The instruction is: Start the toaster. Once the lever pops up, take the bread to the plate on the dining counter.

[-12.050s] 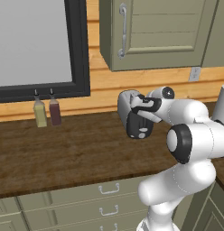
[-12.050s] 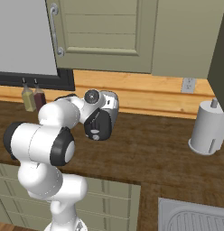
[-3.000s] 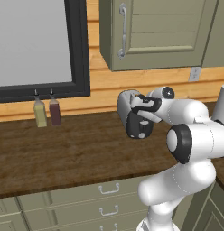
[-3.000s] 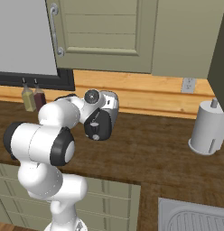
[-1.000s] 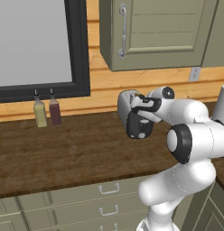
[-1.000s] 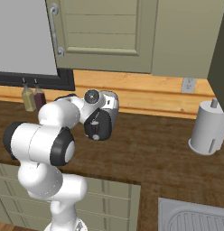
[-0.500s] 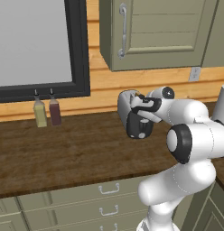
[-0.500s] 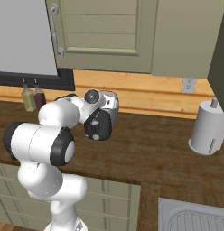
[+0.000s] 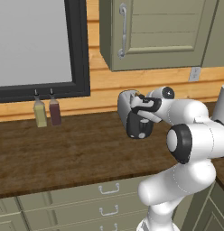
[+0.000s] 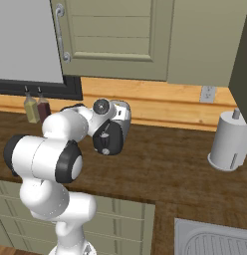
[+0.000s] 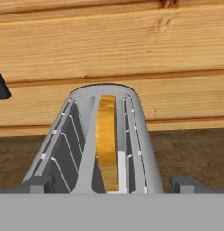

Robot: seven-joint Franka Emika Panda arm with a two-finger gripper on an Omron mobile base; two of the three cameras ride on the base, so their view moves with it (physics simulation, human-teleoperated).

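My fingers (image 11: 112, 182) gape fully, holding nothing, straddling the toaster (image 11: 105, 140). Risk: closing now could pinch the toaster walls, not the bread (image 11: 106, 140).

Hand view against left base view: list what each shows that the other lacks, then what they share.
Hand view alone: the toaster's open slots seen from above, with the bread standing on edge in one, and the gripper open, fingertips either side.

Left base view alone: two bottles under the dark-framed window, the olive cabinet, the drawers and a wall outlet.

Both: the toaster, the wood worktop and the plank wall.
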